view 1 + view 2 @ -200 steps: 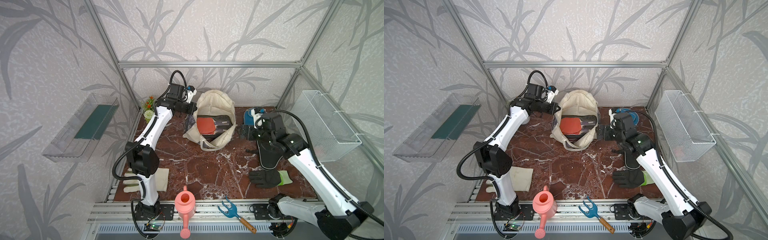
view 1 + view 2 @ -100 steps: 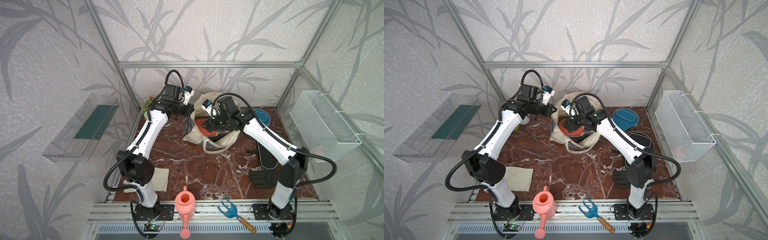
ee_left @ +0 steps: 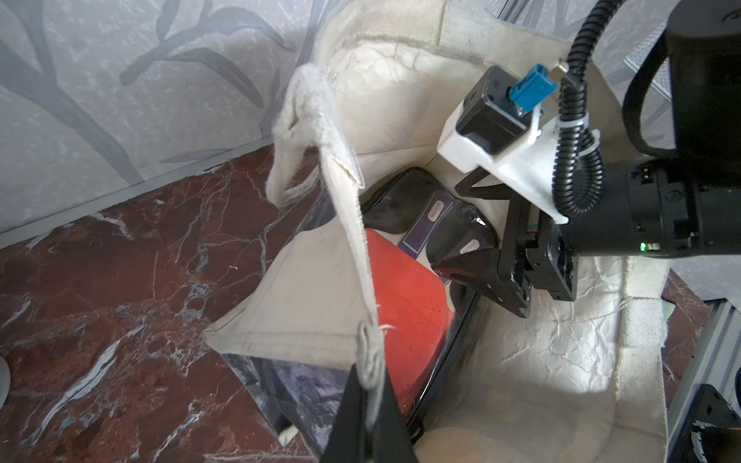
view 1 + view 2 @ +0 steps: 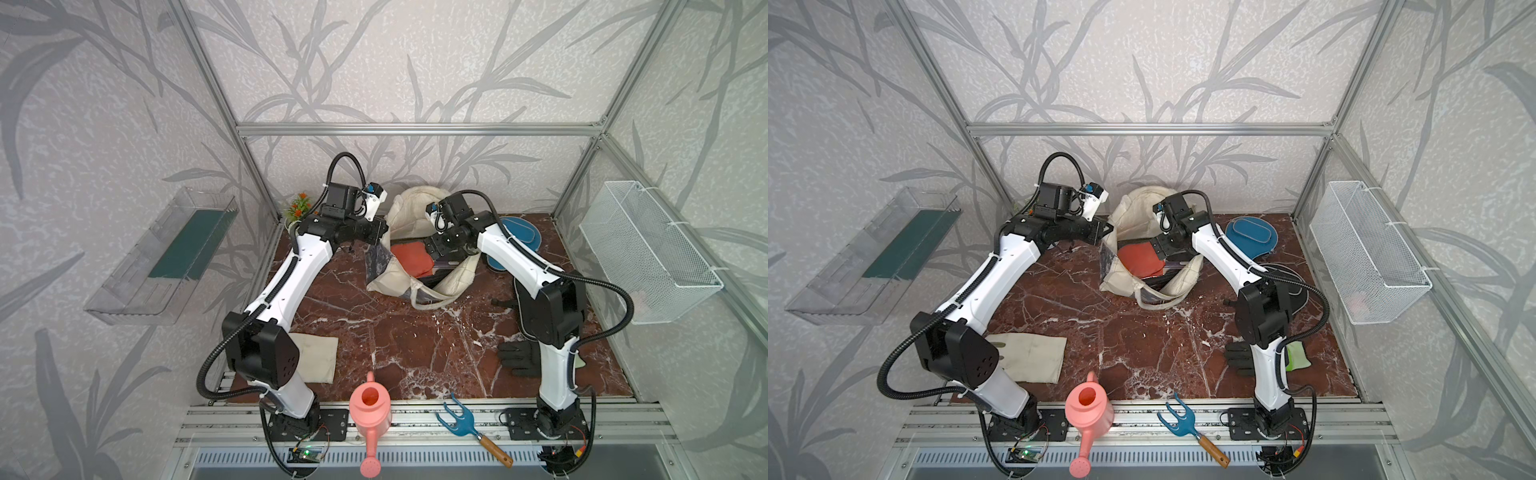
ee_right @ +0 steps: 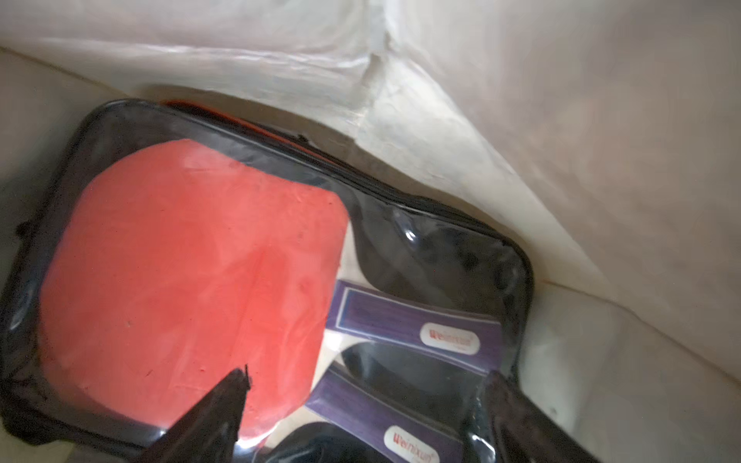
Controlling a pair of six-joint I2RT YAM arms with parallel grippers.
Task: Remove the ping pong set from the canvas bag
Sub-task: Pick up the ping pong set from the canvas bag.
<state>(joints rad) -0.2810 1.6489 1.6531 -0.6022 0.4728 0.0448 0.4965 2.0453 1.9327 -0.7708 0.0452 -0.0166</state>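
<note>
The canvas bag [image 4: 415,208] [image 4: 1142,203] lies open at the back middle of the table. Inside it is a piece of the ping pong set [image 4: 409,257] [image 4: 1138,259], a clear-fronted black zip case holding a red paddle and purple handles [image 5: 180,260] [image 3: 405,296]. My left gripper [image 3: 369,385] [image 4: 380,237] is shut on the bag's cream handle strap at the rim and holds that side up. My right gripper [image 5: 367,381] [image 4: 430,249] is open inside the bag, its fingers spread over the handle end of the case. A blue paddle case [image 4: 517,237] and a black one [image 4: 1296,286] lie on the table to the right.
A black glove [image 4: 517,359] lies by the right arm's base and a cream glove [image 4: 318,359] by the left arm's base. A pink watering can [image 4: 370,409] and a blue hand rake [image 4: 461,422] sit on the front rail. A wire basket [image 4: 648,249] hangs on the right wall.
My right arm has swung from the right side of the table over to the bag and reached down inside it. The left gripper has kept hold of the strap, shifting slightly left.
</note>
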